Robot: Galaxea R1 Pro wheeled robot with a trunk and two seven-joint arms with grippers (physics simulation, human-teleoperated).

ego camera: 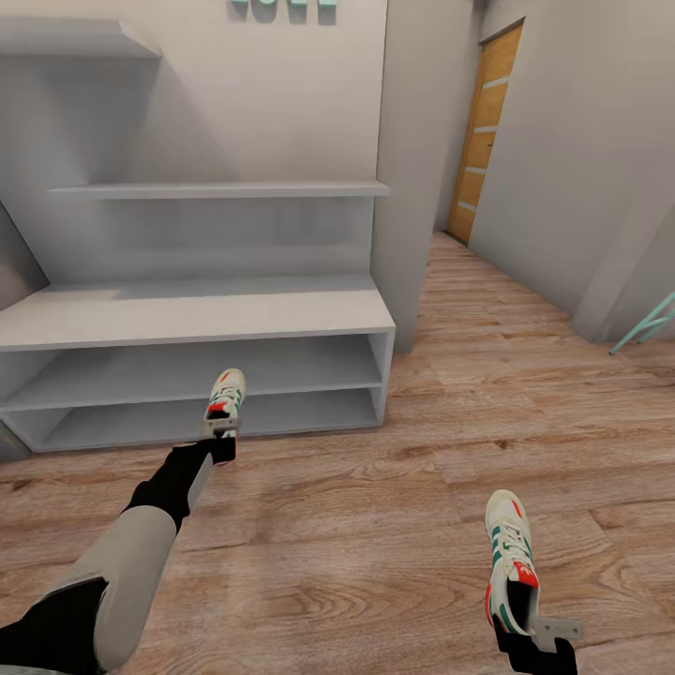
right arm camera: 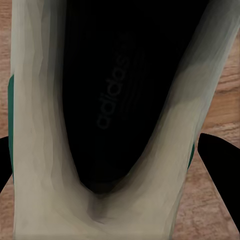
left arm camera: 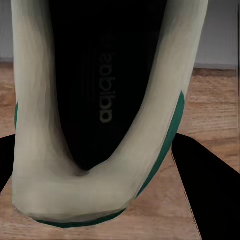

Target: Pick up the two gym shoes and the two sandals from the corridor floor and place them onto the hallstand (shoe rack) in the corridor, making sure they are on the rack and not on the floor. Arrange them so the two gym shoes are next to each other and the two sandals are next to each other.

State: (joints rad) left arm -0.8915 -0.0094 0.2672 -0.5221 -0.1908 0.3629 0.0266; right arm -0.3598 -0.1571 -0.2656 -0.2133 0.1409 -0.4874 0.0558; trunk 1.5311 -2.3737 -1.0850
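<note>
Left gripper [ego camera: 223,448] clamps one gym shoe [ego camera: 226,394] at centre frame before the hallstand [ego camera: 187,319], right gripper [ego camera: 534,647] grips the other [ego camera: 511,562] lower right (both off the corridor floor [ego camera: 375,525]), so I'm mid-placement; next, I'd reach onto the bench.

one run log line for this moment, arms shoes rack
left gripper: shut on left gym shoe, near hallstand lower tiers | right gripper: shut on right gym shoe, over corridor floor | hallstand: no shoes visible
</note>
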